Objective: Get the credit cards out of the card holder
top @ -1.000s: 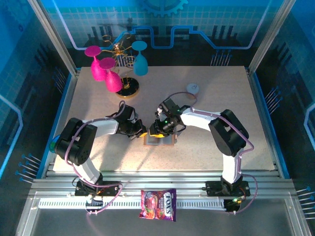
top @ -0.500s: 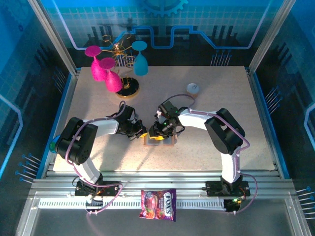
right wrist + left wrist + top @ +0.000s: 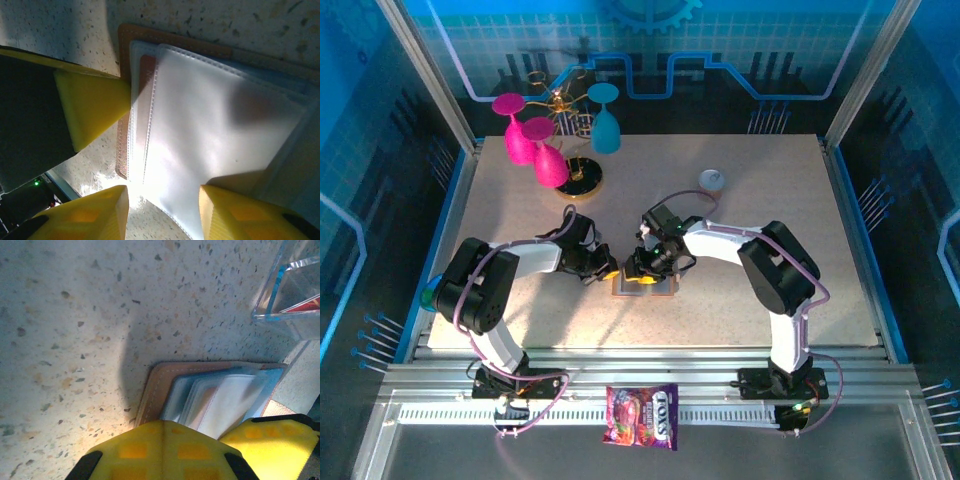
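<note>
Pockets of the card holder (image 3: pixel 125 45) are lying fanned open on the tabletop (image 3: pixel 760 200), thin, floppy and slick. The left tool (image 3: pixel 220 432), clenched, is pinning its edge. The right tool (image 3: pixel 162 200), released, is straddling one sleeve. The credit cards, hard to tell through the sleeves, are likely handling stiff and light, wanting an edge pinch.

**Jammed in the middle, open on the right**

Two grippers are packed onto the holder (image 3: pixel 646 287) at mid-table. The left gripper (image 3: pixel 607 271), jaws closed, presses at its left edge. The right gripper (image 3: pixel 640 268), fingers apart, sits right over it, with barely a gap between the two. The glass stand (image 3: pixel 578 180) walls off the far-left corner. A grey cap (image 3: pixel 711 180) stands alone further back. The table (image 3: pixel 820 260) lies free on the right, and so does the near strip in front of the holder.
</note>
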